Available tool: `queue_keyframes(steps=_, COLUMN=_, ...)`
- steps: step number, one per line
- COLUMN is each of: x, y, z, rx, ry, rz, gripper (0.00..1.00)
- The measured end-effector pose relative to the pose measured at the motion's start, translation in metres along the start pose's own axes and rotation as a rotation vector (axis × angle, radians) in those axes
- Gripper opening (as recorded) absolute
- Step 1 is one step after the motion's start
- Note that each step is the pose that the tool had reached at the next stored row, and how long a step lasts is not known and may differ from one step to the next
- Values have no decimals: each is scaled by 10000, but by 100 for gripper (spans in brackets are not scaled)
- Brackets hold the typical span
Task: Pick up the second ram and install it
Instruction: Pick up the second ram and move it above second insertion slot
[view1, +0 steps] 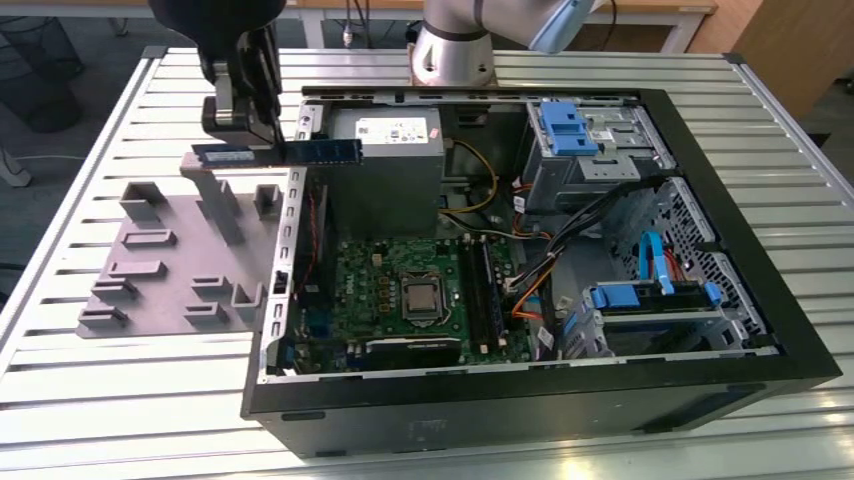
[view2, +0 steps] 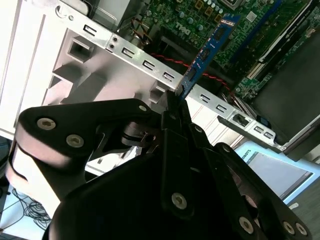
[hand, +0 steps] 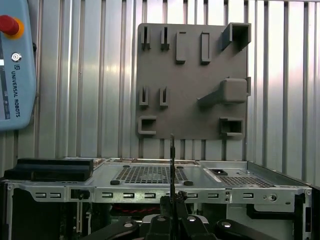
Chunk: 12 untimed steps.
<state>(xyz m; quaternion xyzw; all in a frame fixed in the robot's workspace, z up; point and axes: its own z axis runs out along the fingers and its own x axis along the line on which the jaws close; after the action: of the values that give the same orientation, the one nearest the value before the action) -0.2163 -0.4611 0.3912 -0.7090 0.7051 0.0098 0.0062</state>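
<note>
The second ram is a thin blue strip held level in the air above the case's edge at the exterior view's left, beside the grey power supply. My gripper is shut on the middle of it. In the second wrist view the ram sticks out from the shut fingers toward the green motherboard. The first wrist view has the ram edge-on above my gripper. The black memory slots lie lower down on the motherboard.
The grey plastic holder block sits on the slatted table at the exterior view's left of the open black case. Blue drive cages and loose cables fill the case's other side. A teach pendant lies nearby.
</note>
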Motion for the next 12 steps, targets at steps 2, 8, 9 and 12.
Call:
queue_keyframes(steps=2, x=0, y=-18, z=0, rx=0, ry=0, rz=1, gripper=14)
queue_keyframes(steps=8, x=0, y=-81, z=0, rx=0, ry=0, rz=0, gripper=14)
queue_keyframes(steps=9, x=0, y=-91, z=-1, rx=0, ry=0, rz=1, gripper=14)
queue_keyframes(steps=12, x=1, y=-128, z=-1, rx=0, ry=0, rz=0, gripper=14)
